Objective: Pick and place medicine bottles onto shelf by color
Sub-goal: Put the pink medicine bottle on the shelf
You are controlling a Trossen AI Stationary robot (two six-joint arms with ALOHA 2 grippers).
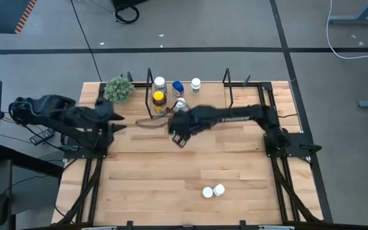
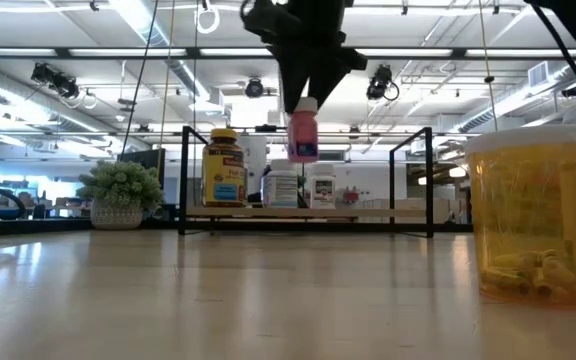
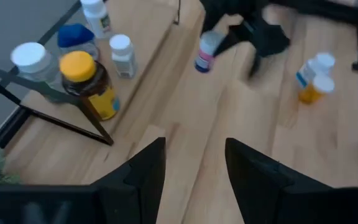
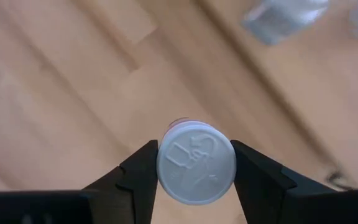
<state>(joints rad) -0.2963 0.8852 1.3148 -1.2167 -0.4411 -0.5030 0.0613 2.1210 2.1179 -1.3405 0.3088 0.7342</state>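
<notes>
The right gripper holds a small round pink bottle by its ribbed white cap, its dark fingers pinched against both sides. The bottle hangs upright in the air, clear of the pale wood tabletop and just in front of the shelf.

The shelf is a low light-wood board between thin black wire uprights. On it stand an amber bottle with a yellow cap, a blue-capped one and three white-capped ones.

Well away from the shelf, near the tabletop's front edge, two small white-capped bottles sit touching.

The left gripper waits beside the shelf's plant end with its fingers parted and holding nothing.
</notes>
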